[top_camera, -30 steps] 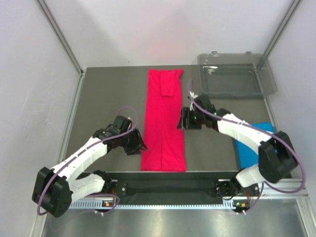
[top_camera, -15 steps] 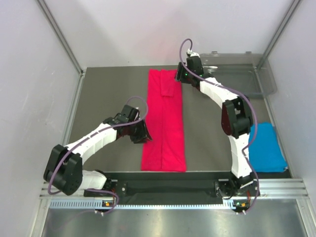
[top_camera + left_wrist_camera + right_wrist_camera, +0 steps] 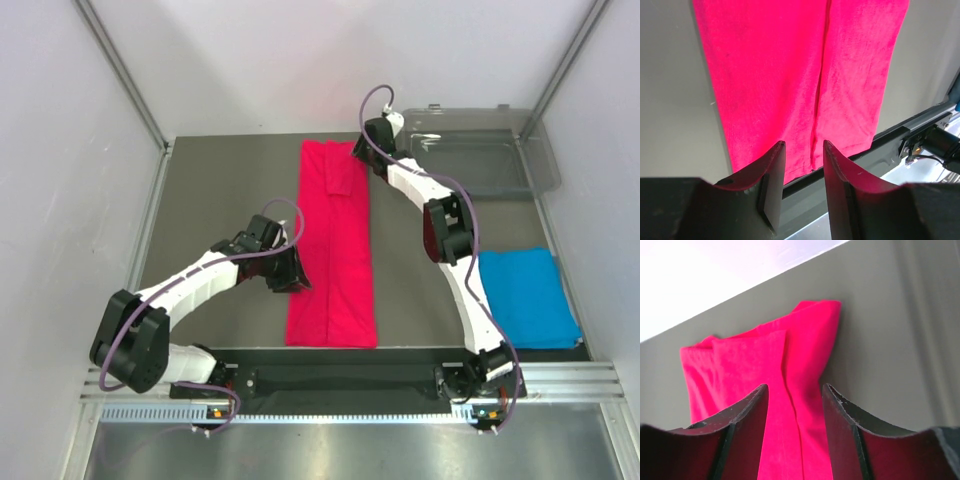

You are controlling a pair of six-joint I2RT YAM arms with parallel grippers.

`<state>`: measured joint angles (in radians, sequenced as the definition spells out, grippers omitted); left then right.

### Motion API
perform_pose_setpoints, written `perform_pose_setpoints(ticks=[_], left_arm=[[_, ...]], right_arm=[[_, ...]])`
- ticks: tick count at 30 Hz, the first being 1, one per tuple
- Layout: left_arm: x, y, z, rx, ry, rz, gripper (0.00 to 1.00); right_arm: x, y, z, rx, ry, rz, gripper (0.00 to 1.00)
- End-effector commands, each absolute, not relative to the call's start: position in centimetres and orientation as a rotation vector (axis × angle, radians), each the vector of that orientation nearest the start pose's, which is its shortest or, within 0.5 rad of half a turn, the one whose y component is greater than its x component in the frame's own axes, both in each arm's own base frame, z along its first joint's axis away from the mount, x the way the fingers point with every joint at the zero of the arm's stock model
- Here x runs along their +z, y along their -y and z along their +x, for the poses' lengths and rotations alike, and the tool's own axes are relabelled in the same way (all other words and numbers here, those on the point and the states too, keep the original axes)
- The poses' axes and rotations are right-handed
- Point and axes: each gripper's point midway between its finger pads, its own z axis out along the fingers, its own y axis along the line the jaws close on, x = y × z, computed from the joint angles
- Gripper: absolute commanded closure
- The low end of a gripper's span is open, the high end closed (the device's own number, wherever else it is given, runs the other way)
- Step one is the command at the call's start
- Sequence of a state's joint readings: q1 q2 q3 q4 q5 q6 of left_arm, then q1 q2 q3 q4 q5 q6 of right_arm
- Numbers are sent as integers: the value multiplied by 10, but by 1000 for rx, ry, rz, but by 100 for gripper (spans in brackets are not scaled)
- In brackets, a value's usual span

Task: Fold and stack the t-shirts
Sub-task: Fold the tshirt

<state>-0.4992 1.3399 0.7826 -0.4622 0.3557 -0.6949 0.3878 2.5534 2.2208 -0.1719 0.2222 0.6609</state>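
The crimson-pink t-shirt [image 3: 335, 250] lies as a long narrow folded strip running from the far edge of the table to the near edge. The sky-blue t-shirt [image 3: 525, 295] lies folded flat at the near right. My left gripper [image 3: 292, 278] hovers at the pink strip's left edge near its lower half. In the left wrist view it [image 3: 804, 150] is open and empty, with the pink cloth [image 3: 790, 75] beyond its tips. My right gripper [image 3: 360, 152] is over the strip's far right corner. It [image 3: 792, 395] is open, with the pink cloth [image 3: 765, 360] showing below between its fingers.
A clear grey plastic tray [image 3: 480, 160] stands at the back right, just right of my right gripper. A black rail [image 3: 340, 380] runs along the near table edge, just past the pink strip's hem. White enclosure walls and posts close in both sides.
My right arm swung from the pink strip's middle right edge out to its far right corner, uncovering the blue t-shirt. My left gripper shifted slightly toward the strip's left edge. Both jaws narrowed somewhat.
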Motion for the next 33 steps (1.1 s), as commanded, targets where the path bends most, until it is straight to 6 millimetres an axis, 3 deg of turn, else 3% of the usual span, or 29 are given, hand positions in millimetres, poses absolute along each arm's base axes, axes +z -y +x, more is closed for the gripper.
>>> perform_pose_setpoints(ticks=[1, 10, 16, 17, 18, 22, 29, 33], left_arm=[[95, 221, 229, -878, -2689, -62, 59], [92, 219, 231, -875, -2692, -59, 59], [89, 216, 231, -876, -2699, -62, 59], [89, 215, 231, -878, -2700, -63, 59], [88, 214, 232, -872, -2698, -64, 59], [82, 209, 232, -866, -2715, -73, 59], [79, 199, 229, -886, -2733, -105, 59], [82, 198, 233, -877, -2748, -89, 57]], right_arm=[[105, -242, 669, 458, -1950, 536, 52], [77, -235, 689, 508, -1929, 595, 55], [67, -240, 701, 579, -1896, 607, 67], [72, -241, 705, 600, -1868, 599, 69], [65, -240, 706, 608, -1872, 594, 71], [67, -242, 719, 708, -1814, 610, 98], [63, -220, 728, 701, -1796, 671, 97], [78, -221, 727, 718, -1807, 620, 82]])
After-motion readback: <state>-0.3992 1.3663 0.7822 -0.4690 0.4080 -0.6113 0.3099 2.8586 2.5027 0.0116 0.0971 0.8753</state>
